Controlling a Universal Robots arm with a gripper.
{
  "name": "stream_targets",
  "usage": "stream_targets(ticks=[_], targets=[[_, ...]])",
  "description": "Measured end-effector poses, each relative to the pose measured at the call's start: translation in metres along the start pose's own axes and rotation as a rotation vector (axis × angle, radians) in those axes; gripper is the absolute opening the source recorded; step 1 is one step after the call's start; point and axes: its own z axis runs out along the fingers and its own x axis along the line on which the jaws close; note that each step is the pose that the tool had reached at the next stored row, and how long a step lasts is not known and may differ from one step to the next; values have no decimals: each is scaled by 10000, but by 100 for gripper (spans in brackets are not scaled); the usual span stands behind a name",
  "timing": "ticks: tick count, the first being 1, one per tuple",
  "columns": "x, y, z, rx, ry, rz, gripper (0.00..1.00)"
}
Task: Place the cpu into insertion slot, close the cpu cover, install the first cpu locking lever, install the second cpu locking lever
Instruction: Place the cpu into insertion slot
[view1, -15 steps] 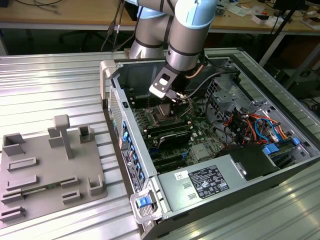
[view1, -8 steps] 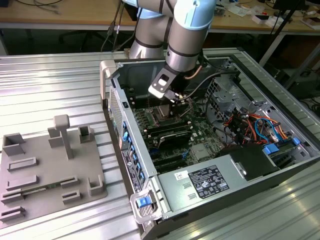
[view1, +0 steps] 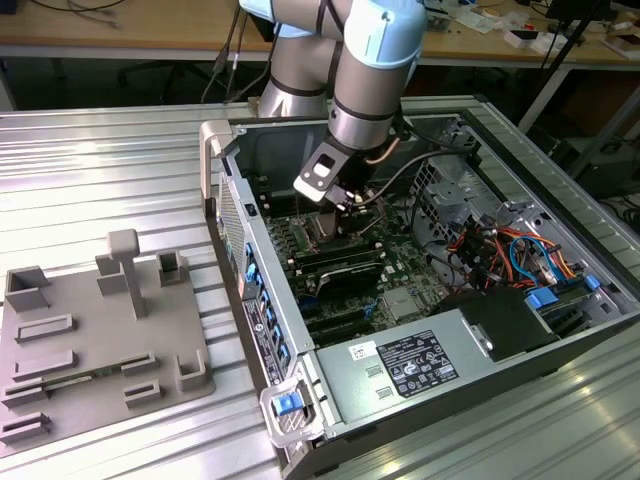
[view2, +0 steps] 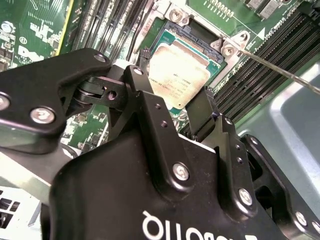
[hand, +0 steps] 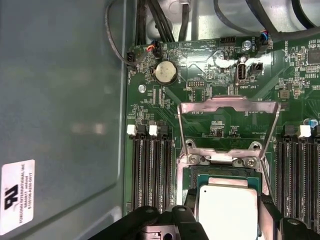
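Silver-topped, one cpu (view2: 180, 70) sits in one insertion slot (view2: 194, 35), pinched by the hand (view2: 174, 81)

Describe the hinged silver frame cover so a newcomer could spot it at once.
Inside the open grey computer case, on the green motherboard, find the grey-silver square cpu between two banks of long black memory slots. The cpu cover stands open right beside it: the one thin silver frame with a large window showing green board through it.

Robotics lab: cluttered wooden benches (view1: 130, 35) are running beyond the gripper (view1: 348, 198). An open computer case (view1: 262, 335) is lying beneath it on a ribbed metal table (view1: 100, 170), with a grey fixture plate (view1: 75, 300) beside it.
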Motion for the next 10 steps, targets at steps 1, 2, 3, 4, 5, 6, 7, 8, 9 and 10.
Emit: stream_targets(ticks=[1, 2, 3, 4, 5, 6, 7, 8, 9, 10], targets=[[1, -3, 9, 4, 0, 1, 55], [2, -7, 19, 7, 0, 5, 55], [3, -7, 24, 12, -1, 4, 55], [5, -8, 31, 14, 0, 4, 55], [8, -9, 34, 16, -1, 5, 55], [10, -9, 38, 16, -1, 5, 55], [13, -9, 42, 16, 0, 5, 55], [16, -9, 50, 16, 1, 5, 55], [18, -9, 54, 16, 0, 5, 55], [21, -10, 60, 16, 0, 5, 55]])
